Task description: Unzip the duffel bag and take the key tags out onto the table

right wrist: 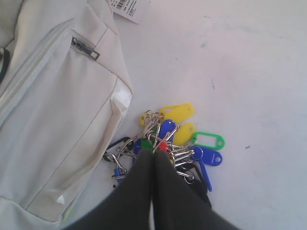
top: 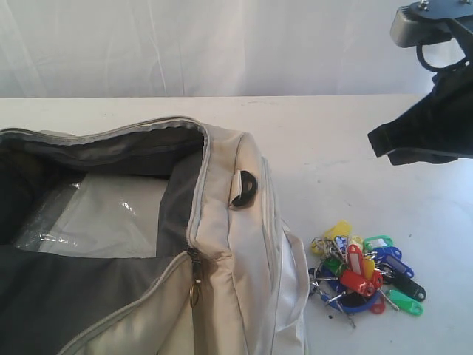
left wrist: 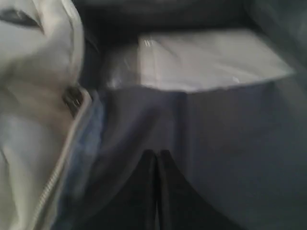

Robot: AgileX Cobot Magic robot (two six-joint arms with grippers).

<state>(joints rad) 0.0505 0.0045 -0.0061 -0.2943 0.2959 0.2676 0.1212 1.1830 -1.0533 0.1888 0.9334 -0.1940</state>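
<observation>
Key tags (top: 366,274) lie by the duffel bag (top: 240,248), barcode label (right wrist: 128,7) unreadable; left pincer (left wrist: 157,154), right pincer (right wrist: 154,152) pinched together.

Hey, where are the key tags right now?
In the exterior view the key tags lie in a heap on the table at the lower right, right next to the right end of the open duffel bag.

A cream fabric duffel bag (top: 229,244) lies open on the left of a wide white tabletop (top: 332,126), with a clear plastic sheet (top: 111,214) flat inside on its lining (top: 66,296). A bunch of multicoloured plastic key tags (top: 366,274) sits on the table just right of the bag's end. The black right gripper (top: 378,142) hangs above the bunch; the left gripper (left wrist: 157,155) is over the lining inside the bag.
</observation>
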